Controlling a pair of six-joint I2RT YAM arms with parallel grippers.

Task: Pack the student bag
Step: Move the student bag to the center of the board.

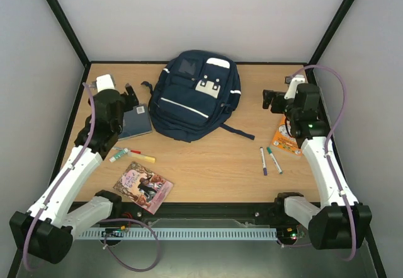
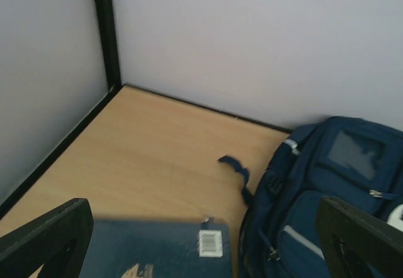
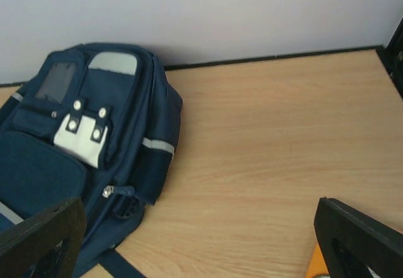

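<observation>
1. If reaching in with left tool (image 1: 129,92) and right tool (image 1: 271,99), both spread wide and empty: risk of shoving student bag (image 1: 195,95), lying flat mid-bench by back wall.
2. Looks zipped; could miss pull, snag strap.
3. Might knock notebook (image 1: 136,122) beneath left tool.

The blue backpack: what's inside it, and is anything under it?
The student bag lies flat on the table and shows no opening, so its inside is hidden. A dark strap trails out from beneath it; whatever else lies under it is covered.
</observation>
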